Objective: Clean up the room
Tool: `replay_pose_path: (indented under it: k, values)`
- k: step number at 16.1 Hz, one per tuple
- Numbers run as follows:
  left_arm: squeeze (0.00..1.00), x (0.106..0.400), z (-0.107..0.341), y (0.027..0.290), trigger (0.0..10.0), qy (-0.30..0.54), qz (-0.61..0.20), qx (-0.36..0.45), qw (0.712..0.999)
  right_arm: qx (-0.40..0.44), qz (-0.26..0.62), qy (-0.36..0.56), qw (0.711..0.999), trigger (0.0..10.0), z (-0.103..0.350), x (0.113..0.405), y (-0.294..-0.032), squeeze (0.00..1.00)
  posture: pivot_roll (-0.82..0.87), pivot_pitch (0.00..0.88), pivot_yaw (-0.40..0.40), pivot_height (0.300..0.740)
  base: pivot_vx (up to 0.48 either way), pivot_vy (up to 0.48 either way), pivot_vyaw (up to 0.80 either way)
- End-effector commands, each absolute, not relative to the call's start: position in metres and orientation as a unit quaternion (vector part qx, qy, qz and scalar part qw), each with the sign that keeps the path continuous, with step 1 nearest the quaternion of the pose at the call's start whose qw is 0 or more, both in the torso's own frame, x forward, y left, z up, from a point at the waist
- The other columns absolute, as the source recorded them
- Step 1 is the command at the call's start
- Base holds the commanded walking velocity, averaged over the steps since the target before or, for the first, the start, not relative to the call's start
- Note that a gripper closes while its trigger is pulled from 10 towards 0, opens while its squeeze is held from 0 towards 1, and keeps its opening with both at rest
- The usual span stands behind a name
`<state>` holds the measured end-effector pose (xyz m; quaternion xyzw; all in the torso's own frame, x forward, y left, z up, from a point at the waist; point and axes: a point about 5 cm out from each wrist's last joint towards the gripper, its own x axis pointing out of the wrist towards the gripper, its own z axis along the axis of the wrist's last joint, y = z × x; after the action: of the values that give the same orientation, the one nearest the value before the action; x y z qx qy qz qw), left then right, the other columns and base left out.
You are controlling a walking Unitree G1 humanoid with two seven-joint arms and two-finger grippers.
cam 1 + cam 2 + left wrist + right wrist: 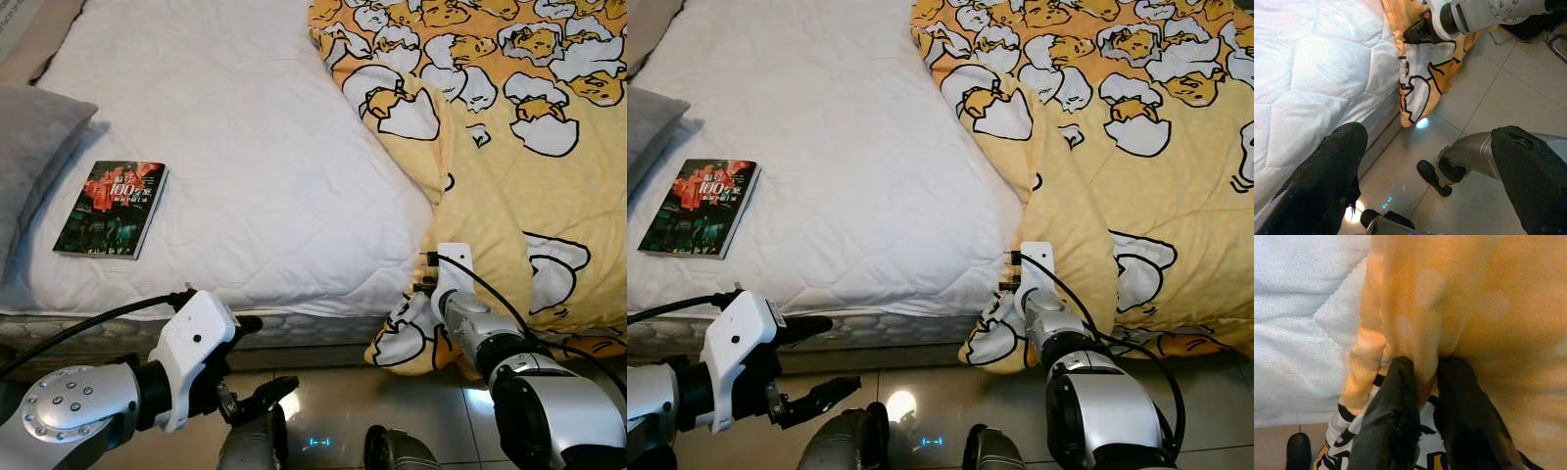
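Before us lies the wide bed with its white quilted mattress cover [245,147], filling most of the head views. Over its right side we see the yellow blanket printed with cartoon eggs [519,147], draped across the mattress and hanging down over the near edge toward the pale tiled floor [323,401]. A grey pillow [29,147] sits at the far left of the bed, and just beside it a dark paperback book with a red cover picture [110,210] lies flat on the mattress, well apart from the blanket. Our right gripper [1422,377] is at the blanket's hanging edge by the bed's near side; its two black fingers are pressed narrow, pinching a fold of the yellow fabric between them. Our left gripper [1425,171] hovers high over the floor beside the mattress edge, fingers spread wide and holding nothing.
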<state>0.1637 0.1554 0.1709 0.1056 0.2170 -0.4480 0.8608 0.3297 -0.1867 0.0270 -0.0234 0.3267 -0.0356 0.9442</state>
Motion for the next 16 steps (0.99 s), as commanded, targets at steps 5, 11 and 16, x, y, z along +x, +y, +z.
replay_pose_path:
  k: [5,11,16]
  values:
    - [0.00,0.169,0.165,0.157,10.0,0.220,-0.432,0.098,0.869,-0.009,-0.029,0.315,0.949,0.0,0.030,0.331,-0.194,0.00,0.23,0.157,0.023,0.740,0.000,0.000,0.00]
    - [0.00,0.186,0.151,0.154,10.0,0.205,-0.413,0.081,0.884,-0.001,0.060,0.291,0.955,0.0,0.028,0.327,-0.189,0.00,0.13,0.062,0.008,0.740,0.000,0.000,0.00]
    - [0.00,0.206,0.141,0.146,10.0,0.184,-0.412,0.073,0.889,0.011,0.239,0.280,0.930,0.0,0.020,0.309,-0.177,0.00,0.06,0.004,0.020,0.740,0.000,0.000,0.00]
